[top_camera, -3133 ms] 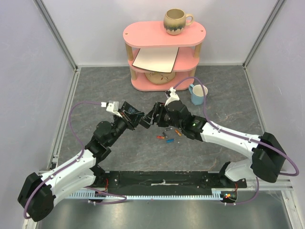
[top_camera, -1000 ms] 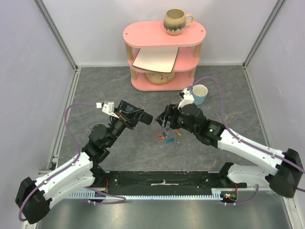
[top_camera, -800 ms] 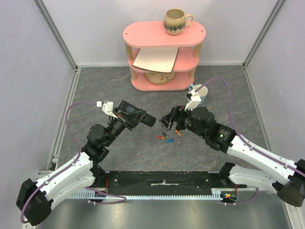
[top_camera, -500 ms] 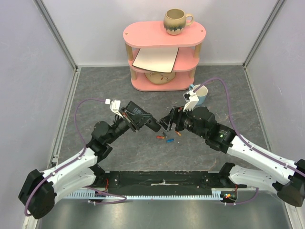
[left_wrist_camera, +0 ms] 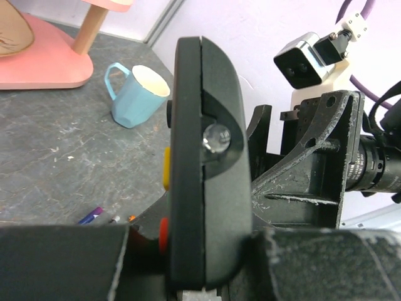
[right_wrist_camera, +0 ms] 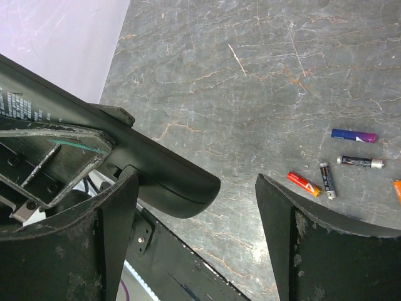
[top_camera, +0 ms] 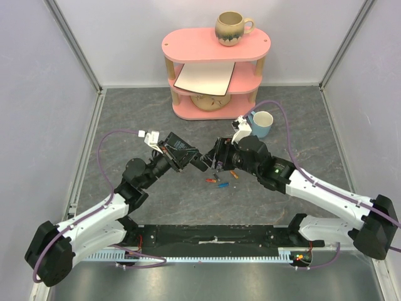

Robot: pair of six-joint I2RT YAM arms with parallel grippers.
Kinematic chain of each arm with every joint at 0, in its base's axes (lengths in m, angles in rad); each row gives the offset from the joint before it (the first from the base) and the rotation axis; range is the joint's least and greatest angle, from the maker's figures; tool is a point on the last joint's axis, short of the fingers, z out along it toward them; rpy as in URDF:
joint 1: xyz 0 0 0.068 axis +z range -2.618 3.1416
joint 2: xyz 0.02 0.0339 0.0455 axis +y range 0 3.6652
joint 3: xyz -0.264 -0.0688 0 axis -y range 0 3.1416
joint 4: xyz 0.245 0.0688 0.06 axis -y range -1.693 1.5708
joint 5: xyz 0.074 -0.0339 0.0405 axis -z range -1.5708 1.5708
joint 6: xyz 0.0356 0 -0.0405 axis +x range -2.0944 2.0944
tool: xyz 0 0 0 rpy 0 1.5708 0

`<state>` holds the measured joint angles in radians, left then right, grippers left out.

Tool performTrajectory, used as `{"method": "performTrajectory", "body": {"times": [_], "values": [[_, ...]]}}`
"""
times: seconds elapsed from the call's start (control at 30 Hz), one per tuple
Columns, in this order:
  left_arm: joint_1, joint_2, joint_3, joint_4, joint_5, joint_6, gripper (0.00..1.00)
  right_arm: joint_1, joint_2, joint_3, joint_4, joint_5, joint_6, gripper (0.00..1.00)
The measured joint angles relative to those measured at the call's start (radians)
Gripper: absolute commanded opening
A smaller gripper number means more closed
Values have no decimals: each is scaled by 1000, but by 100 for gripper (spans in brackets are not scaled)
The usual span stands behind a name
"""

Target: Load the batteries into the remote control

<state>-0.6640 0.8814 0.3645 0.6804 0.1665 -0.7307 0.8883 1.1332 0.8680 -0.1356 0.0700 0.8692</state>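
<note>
My left gripper [top_camera: 182,155] is shut on the black remote control [top_camera: 199,163] and holds it off the table, its free end pointing right. The left wrist view shows the remote control [left_wrist_camera: 203,157] edge on, clamped between my fingers [left_wrist_camera: 62,263]. Facing it, my right gripper [top_camera: 216,162] stands open. In the right wrist view the remote control's rounded end [right_wrist_camera: 169,182] lies between the right gripper's [right_wrist_camera: 195,188] spread fingers, close to the left one. Several batteries [top_camera: 218,182] lie loose on the table below, blue [right_wrist_camera: 354,135], red-orange [right_wrist_camera: 303,184] and dark [right_wrist_camera: 360,162].
A pink three-tier shelf [top_camera: 216,69] stands at the back with a brown mug [top_camera: 232,28] on top and a white board [top_camera: 205,78] inside. A blue mug [top_camera: 261,123] sits just behind my right arm. A black rail [top_camera: 213,235] runs along the near edge.
The gap between the two grippers has closed: the left arm carried the remote rightward and the right gripper swung left, so its open fingers now straddle the remote's end.
</note>
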Motion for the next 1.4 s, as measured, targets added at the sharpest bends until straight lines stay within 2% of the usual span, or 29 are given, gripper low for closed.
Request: {"method": "performTrajectory", "body": {"times": [0.27, 0.83, 1.4], "values": [[-14, -1, 0, -30, -74, 43, 2, 2, 80, 48, 16, 6, 45, 82], [-41, 1, 0, -53, -159, 76, 2, 6, 132, 74, 26, 8, 93, 79], [-129, 52, 5, -105, -375, 192, 2, 11, 259, 174, -107, 47, 137, 77]]}}
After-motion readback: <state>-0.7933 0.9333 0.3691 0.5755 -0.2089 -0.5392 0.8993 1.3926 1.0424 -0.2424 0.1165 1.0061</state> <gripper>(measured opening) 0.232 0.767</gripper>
